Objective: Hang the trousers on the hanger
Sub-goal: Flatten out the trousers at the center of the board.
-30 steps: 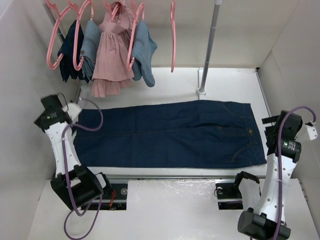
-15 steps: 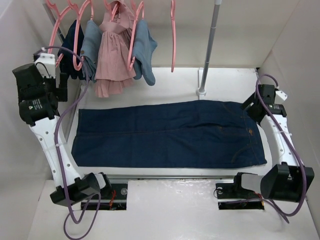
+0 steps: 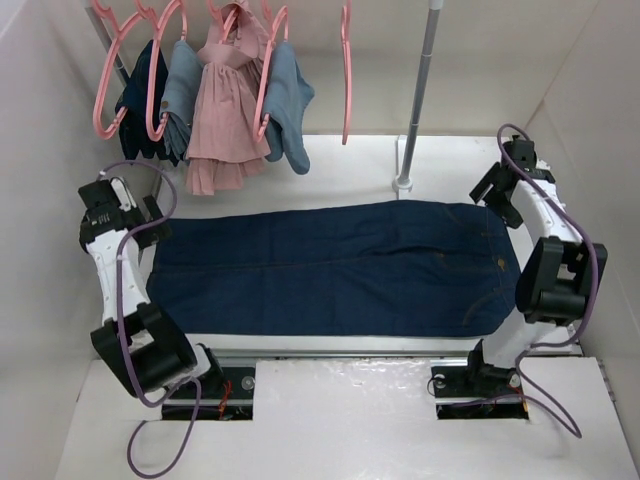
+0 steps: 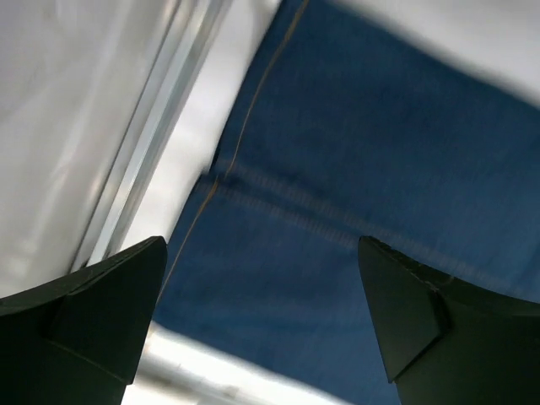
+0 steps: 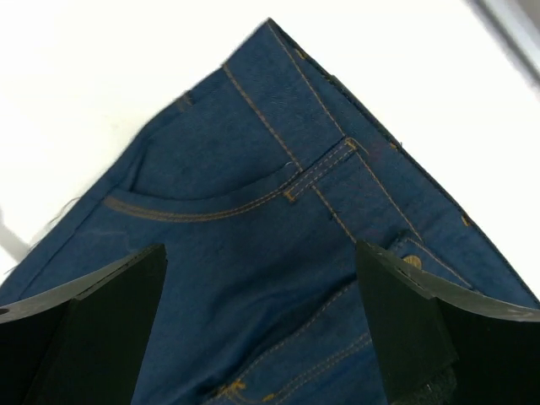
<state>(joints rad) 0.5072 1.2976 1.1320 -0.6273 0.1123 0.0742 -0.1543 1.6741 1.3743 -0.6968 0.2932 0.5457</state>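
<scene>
From above, the trousers [image 3: 330,270] lay flat and lengthwise on the table [image 3: 350,165], hems toward the left gripper [image 3: 150,218] and waistband toward the right gripper [image 3: 498,193]. One arm was posted at each end, likely for an even lift, while the bare pink hanger [image 3: 346,70] hung at the back, well apart. On the left wrist camera the jaws were spread wide and empty over the hem corner, and on the right wrist camera they were equally wide and empty over the waistband corner and pocket, so a grab looked next!
</scene>
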